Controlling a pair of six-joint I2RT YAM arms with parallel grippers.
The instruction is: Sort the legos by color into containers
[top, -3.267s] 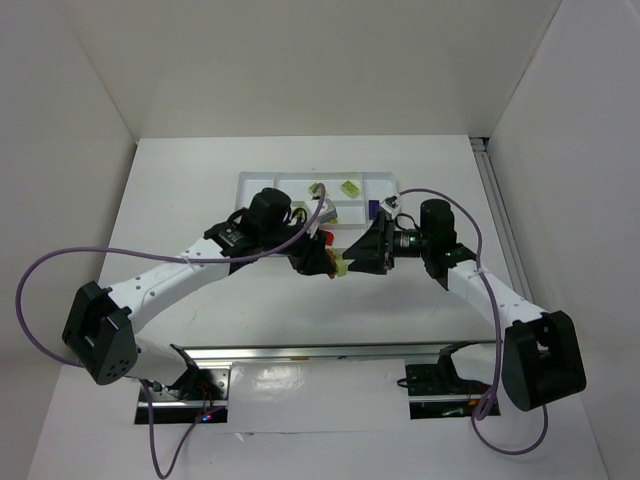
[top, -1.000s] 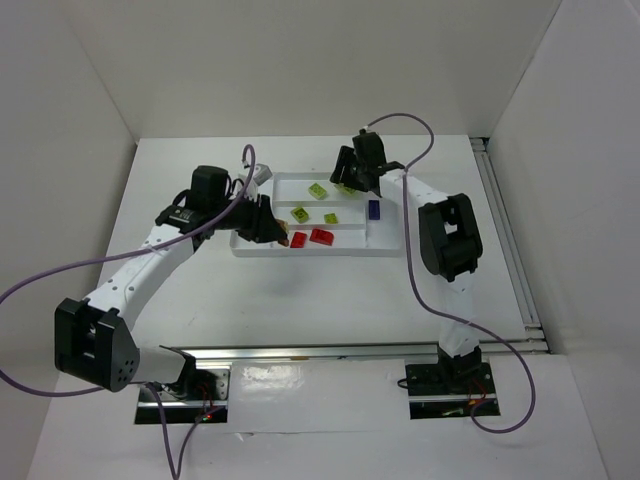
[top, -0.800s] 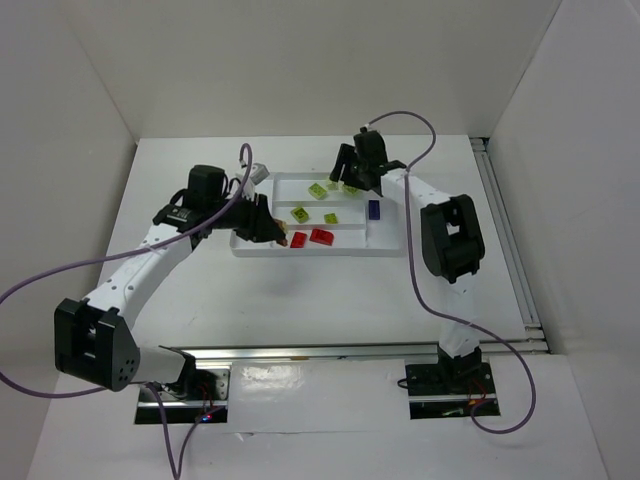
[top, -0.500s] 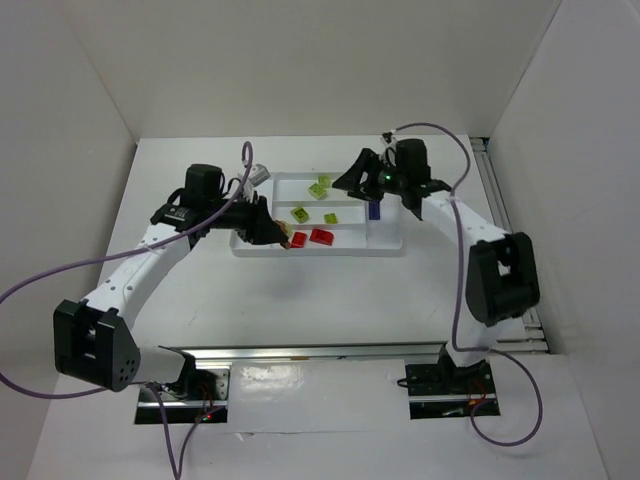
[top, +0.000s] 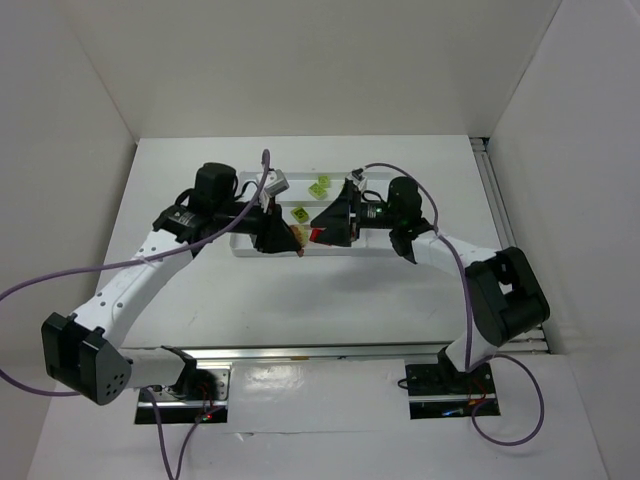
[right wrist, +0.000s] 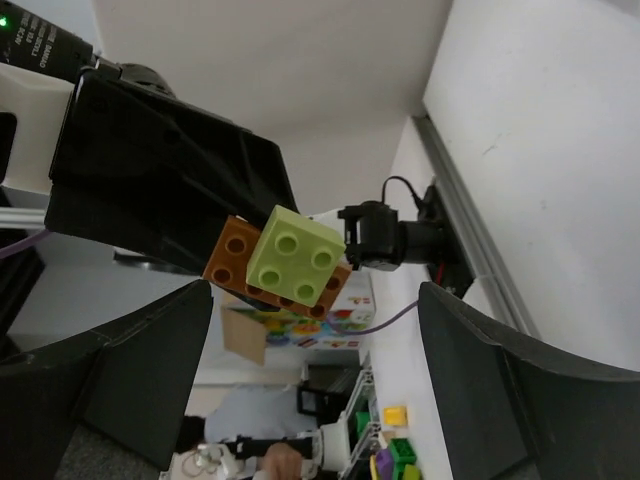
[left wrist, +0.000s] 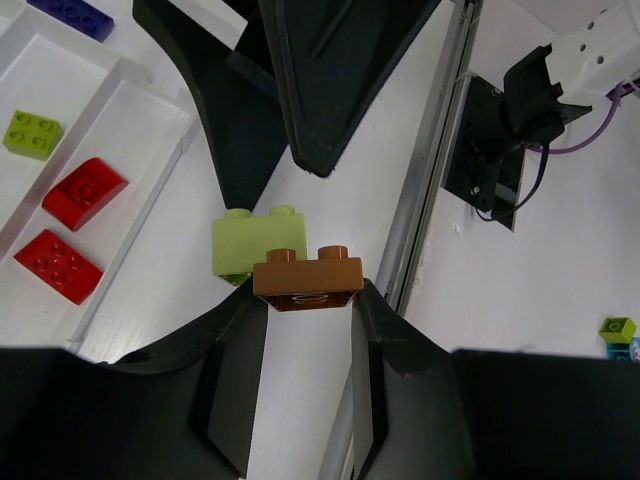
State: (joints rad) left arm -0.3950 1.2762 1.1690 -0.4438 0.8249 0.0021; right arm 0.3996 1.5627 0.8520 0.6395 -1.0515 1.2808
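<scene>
Orange-brown brick [left wrist: 307, 283] clamped between the closed fingers of the left hand [left wrist: 308, 305], with a lime green brick [left wrist: 255, 240] pressed onto its studded face, offset to one side, studs of both turned toward the right hand [right wrist: 316, 300]. Held clear of the counter [top: 300, 300], just outside the near wall of the white tray [left wrist: 140, 120], between the two hands. Right hand spread wide and gripping nothing, one finger on either side of the joined pair and apart from it in the right wrist view; from the left wrist, lime green brick just beside a right fingertip, contact impossible to tell. In the tray, red bricks [left wrist: 85, 192] side by side in the nearest long slot, loose lime green bricks [top: 319, 187] in the slots beyond, a dark blue brick [left wrist: 70, 12] in a further compartment. Colourful printed sheet [right wrist: 300, 325] far behind the pair in the right wrist view, lettering too blurred to read.
</scene>
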